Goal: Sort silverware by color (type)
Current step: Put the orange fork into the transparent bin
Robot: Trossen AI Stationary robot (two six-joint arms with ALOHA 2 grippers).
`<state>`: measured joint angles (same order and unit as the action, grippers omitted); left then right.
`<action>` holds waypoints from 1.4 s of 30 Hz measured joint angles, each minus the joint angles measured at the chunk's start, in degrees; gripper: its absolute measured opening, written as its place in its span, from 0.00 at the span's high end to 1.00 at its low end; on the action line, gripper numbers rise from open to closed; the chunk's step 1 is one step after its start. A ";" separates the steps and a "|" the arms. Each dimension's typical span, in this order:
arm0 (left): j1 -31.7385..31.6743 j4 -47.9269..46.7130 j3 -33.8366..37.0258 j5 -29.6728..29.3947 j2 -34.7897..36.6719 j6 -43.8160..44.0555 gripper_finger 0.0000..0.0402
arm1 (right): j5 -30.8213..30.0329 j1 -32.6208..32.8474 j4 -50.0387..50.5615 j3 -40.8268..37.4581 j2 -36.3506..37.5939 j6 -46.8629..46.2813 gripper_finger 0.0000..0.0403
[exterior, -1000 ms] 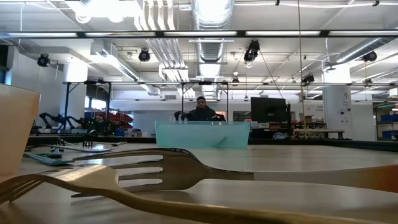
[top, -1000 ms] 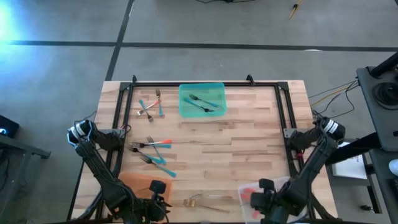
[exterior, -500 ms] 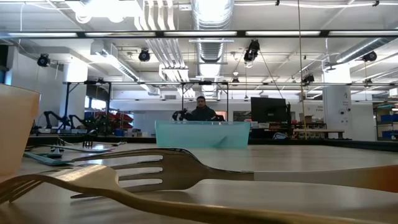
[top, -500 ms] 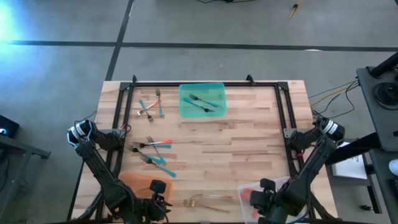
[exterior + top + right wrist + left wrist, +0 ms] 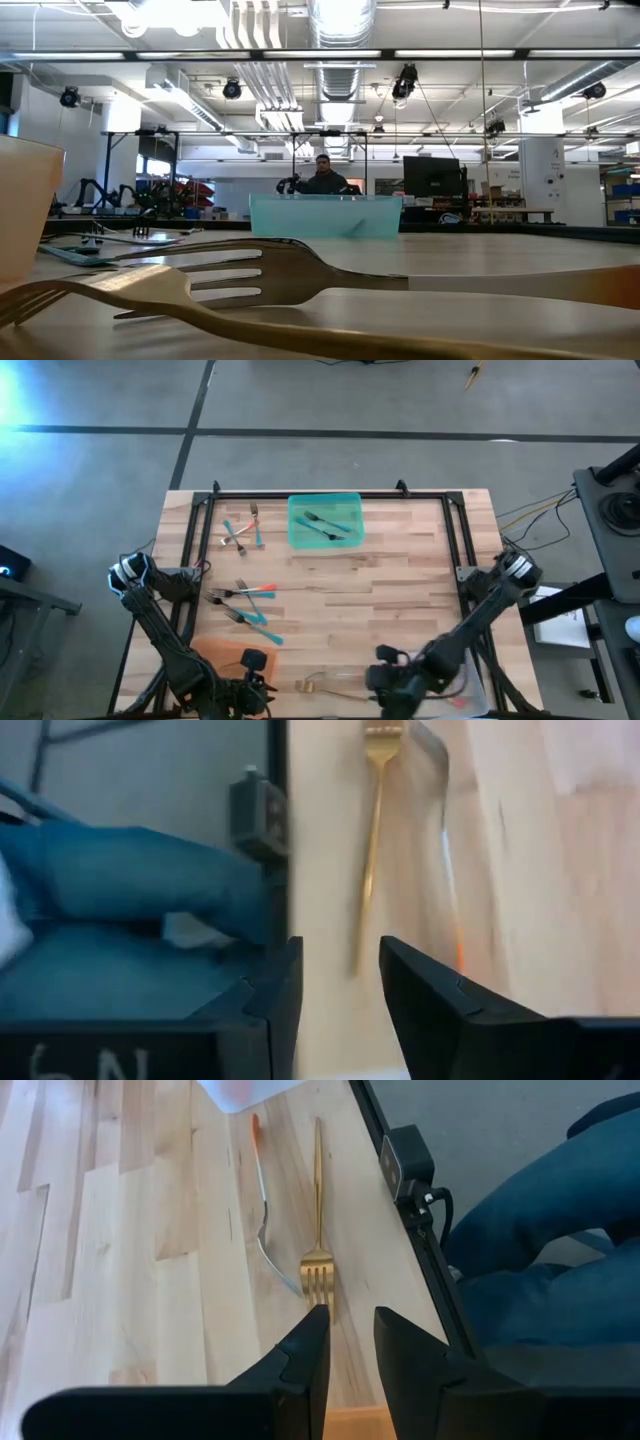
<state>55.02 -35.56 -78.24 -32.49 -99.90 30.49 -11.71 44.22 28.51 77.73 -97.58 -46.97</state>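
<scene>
Right gripper [image 5: 392, 682]: moved from clear tray [image 5: 478, 692] toward gold fork [image 5: 318, 1210] at near table edge; jaws parted, empty. Left gripper [image 5: 348, 1342]: slightly parted, empty, facing same fork.

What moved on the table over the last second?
The right gripper swung from over the clear tray at the near right corner toward the gold fork at the near edge; its fingers stand open and empty. The left gripper, the teal tray and the loose forks stayed put.
</scene>
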 joint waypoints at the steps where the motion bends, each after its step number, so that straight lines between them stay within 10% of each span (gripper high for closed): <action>1: 0.00 -0.01 0.00 0.02 0.00 -0.01 0.84 | 0.16 -0.95 -0.50 -0.02 -0.98 2.14 0.69; 42: -0.02 -1.53 0.00 0.07 0.00 -0.01 0.84 | -0.50 -9.74 -6.79 0.53 -17.18 13.80 0.86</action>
<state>55.01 -37.09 -78.24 -32.42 -99.90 30.48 -12.21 34.48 21.72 78.26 -114.76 -33.17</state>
